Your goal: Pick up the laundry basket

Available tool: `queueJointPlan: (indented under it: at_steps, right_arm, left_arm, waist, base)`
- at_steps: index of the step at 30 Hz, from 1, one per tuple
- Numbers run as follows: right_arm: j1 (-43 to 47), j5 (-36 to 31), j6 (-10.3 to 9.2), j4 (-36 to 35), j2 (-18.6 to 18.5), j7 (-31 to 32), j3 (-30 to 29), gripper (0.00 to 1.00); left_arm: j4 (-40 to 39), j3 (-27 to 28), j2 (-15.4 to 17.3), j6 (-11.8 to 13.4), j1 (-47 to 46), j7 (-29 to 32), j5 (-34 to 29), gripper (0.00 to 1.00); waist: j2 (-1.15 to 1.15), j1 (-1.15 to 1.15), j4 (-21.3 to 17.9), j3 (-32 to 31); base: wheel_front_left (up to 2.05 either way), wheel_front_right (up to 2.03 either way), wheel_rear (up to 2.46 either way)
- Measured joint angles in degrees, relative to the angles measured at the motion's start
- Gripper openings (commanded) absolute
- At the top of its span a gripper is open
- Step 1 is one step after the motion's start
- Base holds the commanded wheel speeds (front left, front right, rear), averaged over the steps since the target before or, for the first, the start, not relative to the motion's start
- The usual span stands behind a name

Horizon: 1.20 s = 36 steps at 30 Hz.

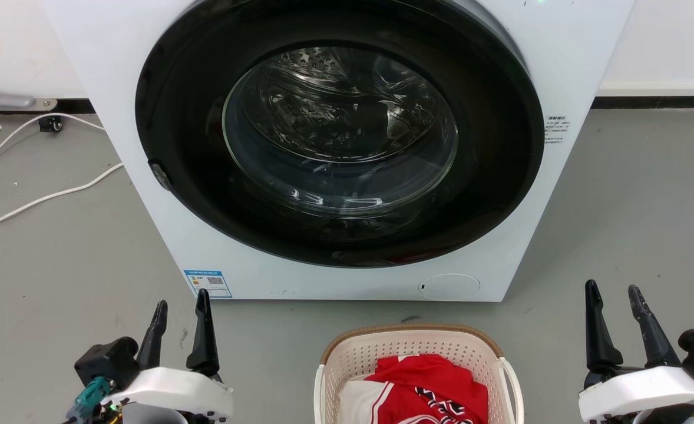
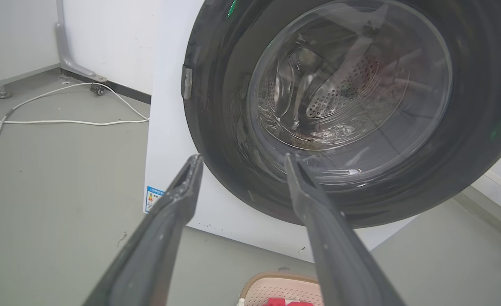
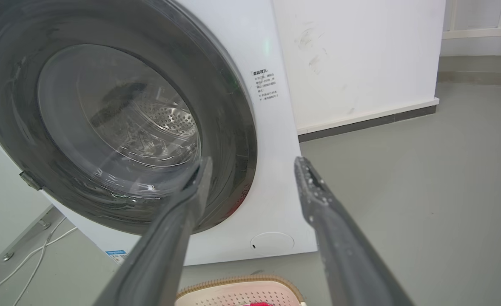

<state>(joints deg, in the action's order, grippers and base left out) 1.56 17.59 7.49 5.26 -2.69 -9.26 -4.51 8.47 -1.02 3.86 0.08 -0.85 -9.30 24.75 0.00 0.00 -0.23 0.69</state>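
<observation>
Head view: one washer, one basket, two grippers and two white cables.

The basket stands bottom centre on the grey floor. It is cream perforated plastic with a brown woven-look rim and red-and-white cloth inside.

The left gripper, lower left, and the right gripper, lower right, are each partly open, empty and clear of the basket.

Left wrist view: two dark tapered fingers are spread, gripping nothing. The basket is at bottom centre.

Right wrist view: two fingers are spread and empty. The basket is at the bottom edge.
</observation>
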Motion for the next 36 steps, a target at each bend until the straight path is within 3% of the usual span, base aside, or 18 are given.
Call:
queueJointPlan:
  at_steps: [36]
  right_arm:
    - [2.3,-17.8,0.01,-1.6,0.0,-4.4,-1.1,1.00]
  left_arm:
    - [-0.6,0.5,-0.4,0.4,2.2,-4.4,-17.3,1.00]
  waist:
    - [0.00,0.00,0.1,0.1]
  base:
    - [0.00,0.00,0.00]
